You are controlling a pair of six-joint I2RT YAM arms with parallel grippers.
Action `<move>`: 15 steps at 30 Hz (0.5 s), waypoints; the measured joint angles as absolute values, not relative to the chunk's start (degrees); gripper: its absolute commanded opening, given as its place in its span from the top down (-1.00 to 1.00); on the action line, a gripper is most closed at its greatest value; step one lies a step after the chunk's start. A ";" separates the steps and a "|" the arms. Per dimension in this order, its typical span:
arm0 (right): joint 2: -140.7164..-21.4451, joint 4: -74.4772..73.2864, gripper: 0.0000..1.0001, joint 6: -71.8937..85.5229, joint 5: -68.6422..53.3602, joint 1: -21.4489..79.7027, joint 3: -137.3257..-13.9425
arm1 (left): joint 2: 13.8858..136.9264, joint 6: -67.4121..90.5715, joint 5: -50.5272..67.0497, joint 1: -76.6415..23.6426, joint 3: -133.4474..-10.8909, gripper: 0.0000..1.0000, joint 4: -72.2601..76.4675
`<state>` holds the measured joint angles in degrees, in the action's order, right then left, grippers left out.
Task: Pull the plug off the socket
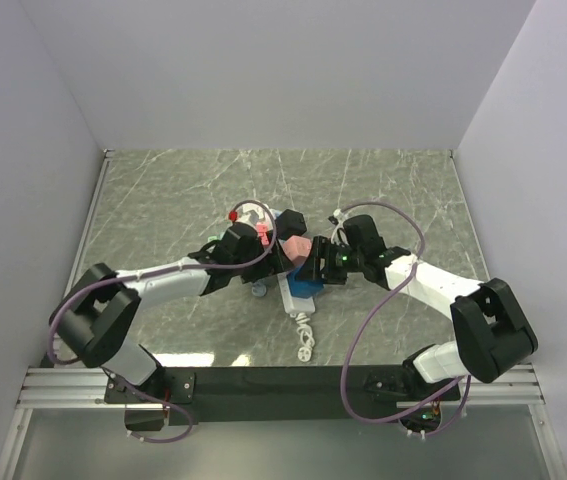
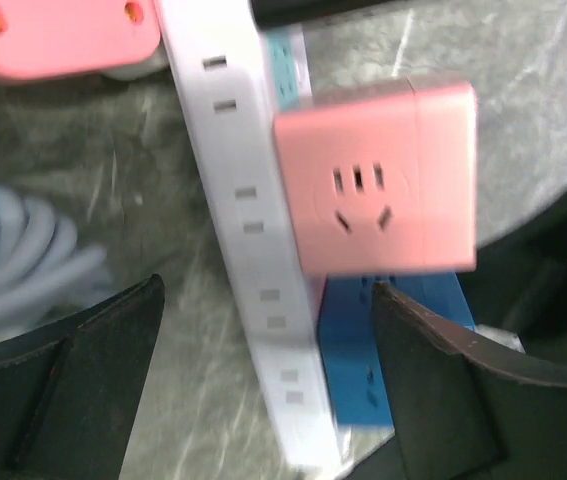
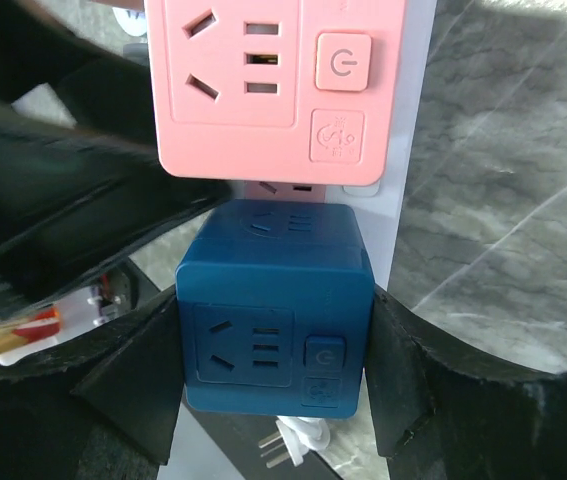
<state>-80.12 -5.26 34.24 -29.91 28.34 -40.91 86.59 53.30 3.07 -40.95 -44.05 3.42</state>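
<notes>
Lab: white-walled booth (image 1: 263,70), marble tabletop (image 1: 393,190).

My top camera looked down from above and behind my bases, far enough to take in the whole table (image 1: 163,200). Both wrist cameras hung close, sharing the pink cube (image 2: 383,180), blue cube (image 3: 273,320) and white strip (image 2: 253,260).

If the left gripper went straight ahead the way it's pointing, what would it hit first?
Probably the pink cube adapter, standing proud of the white power strip that lies between the open left gripper's fingers; depth is unclear.
</notes>
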 measured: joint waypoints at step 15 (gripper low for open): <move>-79.50 2.72 1.00 45.67 -29.10 28.05 -36.62 | 92.73 55.20 4.73 -40.95 -46.59 0.50 7.55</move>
